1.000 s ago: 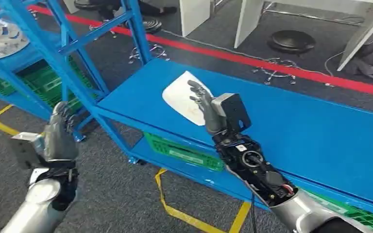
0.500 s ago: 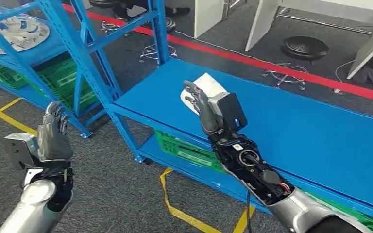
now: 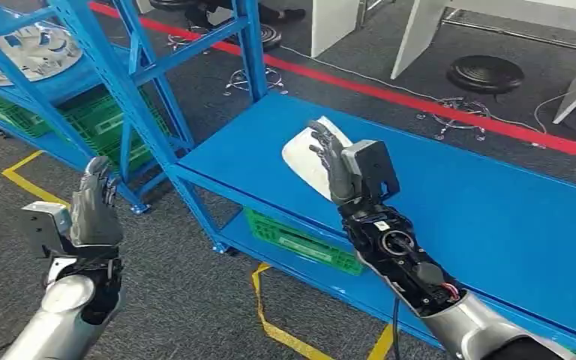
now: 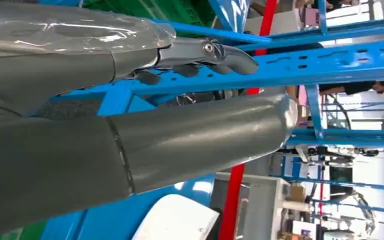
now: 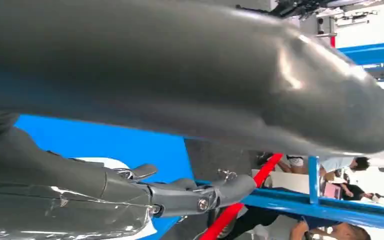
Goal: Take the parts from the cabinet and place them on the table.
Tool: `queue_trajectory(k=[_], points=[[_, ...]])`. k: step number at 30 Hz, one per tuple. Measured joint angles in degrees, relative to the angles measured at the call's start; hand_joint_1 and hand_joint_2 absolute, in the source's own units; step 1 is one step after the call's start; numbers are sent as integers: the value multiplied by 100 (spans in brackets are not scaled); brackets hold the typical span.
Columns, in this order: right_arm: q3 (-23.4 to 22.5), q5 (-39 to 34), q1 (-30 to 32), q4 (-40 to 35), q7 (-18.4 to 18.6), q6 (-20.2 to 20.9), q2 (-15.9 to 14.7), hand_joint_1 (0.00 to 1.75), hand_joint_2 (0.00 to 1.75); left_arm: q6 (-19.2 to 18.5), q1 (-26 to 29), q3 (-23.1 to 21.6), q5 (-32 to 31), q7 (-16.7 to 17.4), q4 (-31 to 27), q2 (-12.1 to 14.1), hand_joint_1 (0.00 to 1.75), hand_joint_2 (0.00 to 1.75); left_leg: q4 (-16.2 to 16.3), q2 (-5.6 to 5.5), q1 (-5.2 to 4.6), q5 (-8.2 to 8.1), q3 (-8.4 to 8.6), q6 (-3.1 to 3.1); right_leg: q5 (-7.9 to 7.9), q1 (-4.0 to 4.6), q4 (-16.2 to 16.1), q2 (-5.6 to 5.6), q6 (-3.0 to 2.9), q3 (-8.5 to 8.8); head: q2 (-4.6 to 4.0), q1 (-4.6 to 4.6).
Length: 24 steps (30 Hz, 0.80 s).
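The bench (image 3: 495, 217) — a long blue top — now sits a little lower and further right in the head view than it did a second ago; the whole scene has slid together, so the camera has turned and nothing on the bench has moved by itself. To its left stands the cabinet (image 3: 131, 82), a blue rack holding a white plate-like part (image 3: 34, 52) on a shelf and green crates (image 3: 94, 124) lower down. That part has not been fetched yet, so more trips look due.

The white part (image 3: 304, 161) lies on the bench near its left end, just as before. The right hand (image 3: 334, 161) stays over it, fingers straight and spread. By the head view it seems to rest on the part or hover just above — I cannot tell which. It grips nothing, so I judge this part delivered and let go.

The left hand (image 3: 94, 206) is raised beside the cabinet's corner post, over the floor, fingers extended and apart, holding nothing.
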Motion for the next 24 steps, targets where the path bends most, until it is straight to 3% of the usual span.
queue_trajectory(k=[7,14,24], points=[[-72,35,0,7,-13,7,0,0,0,-13,-1,0,-9,0,-2,4,0,0,-49,-1,15,21,15,-66,-5,18,0,-3,-69,-3,0,-74],[-140,94,-1,44,-17,-11,-2,0,0,-28,0,0,-9,0,-2,4,0,0,-49,-2,17,25,15,-101,0,20,0,-6,-76,-1,0,-83],[-369,227,-2,136,37,-129,-77,0,0,-18,3,0,-33,0,-4,20,0,0,-45,-4,14,23,13,-101,1,7,-3,-9,-75,1,0,-81]])
